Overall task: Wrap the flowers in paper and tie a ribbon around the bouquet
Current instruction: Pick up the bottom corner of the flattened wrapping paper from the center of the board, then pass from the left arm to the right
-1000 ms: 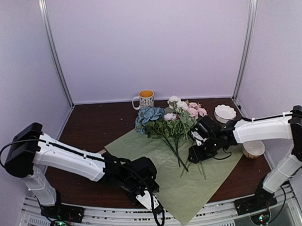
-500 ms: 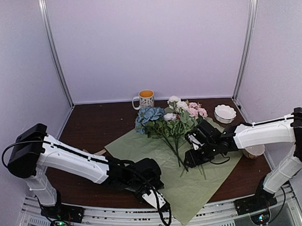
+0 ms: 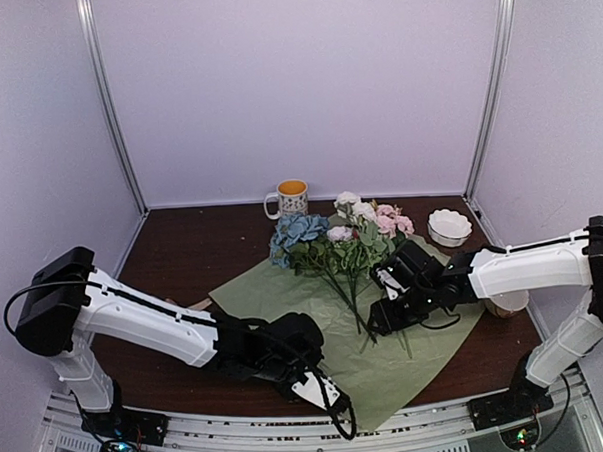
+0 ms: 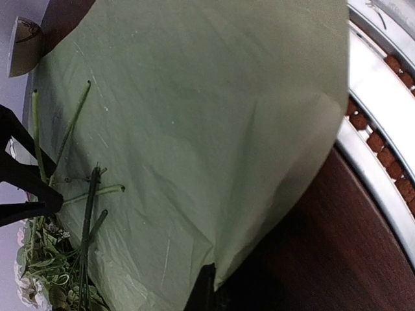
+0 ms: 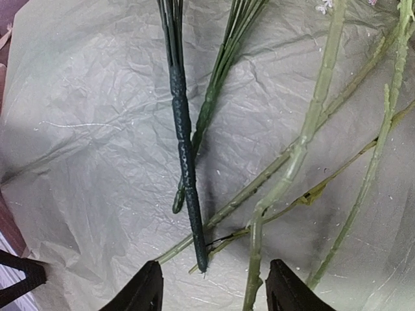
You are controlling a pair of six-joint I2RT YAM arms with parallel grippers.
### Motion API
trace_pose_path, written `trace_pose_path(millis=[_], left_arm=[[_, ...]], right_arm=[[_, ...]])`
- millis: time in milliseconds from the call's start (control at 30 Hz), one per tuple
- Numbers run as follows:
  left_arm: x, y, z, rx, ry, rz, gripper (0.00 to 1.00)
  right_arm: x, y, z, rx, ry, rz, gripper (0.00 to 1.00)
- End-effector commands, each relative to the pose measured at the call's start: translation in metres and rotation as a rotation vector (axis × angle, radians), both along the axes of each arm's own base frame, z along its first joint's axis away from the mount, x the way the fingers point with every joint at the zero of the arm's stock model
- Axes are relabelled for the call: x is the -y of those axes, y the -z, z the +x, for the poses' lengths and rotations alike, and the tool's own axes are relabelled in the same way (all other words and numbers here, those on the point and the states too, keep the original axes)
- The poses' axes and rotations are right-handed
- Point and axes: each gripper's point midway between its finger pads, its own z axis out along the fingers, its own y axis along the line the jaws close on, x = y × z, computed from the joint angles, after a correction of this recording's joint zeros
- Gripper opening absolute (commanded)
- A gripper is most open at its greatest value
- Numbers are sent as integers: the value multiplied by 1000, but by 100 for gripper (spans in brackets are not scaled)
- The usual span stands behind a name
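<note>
Sage-green paper point(image 3: 284, 287) lies spread on the dark bench point(image 3: 183, 251). The flowers point(image 3: 332, 235) rest on it, heads toward the far wall. The left jaws are pinched together on the paper's near edge. The right jaws stand apart just above the stems point(image 5: 185, 162).

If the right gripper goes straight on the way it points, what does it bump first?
Probably the thin green flower stems just ahead of the right gripper, then the crinkled sage-green paper under them; depth is unclear.
</note>
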Motion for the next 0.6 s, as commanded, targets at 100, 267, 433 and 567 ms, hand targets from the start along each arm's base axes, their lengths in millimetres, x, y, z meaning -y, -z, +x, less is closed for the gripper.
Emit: trace_pose_path(millis=[100,267,433,567], left_arm=[[21,-39,10,-142,-95,-159,0],[19,-48,20,-290,-176,-196,0],[15,-61,22,-437,-201,-263,0],[11,-67,26,-541,-210,-289,0]], right_arm=[[3,-21,-2,36,-23,7,56],[-1,-28,-4,27,-50,19,56],[-3,-48,-12,32,-100,55,57],[1,-85,-19,120,-180,88,59]])
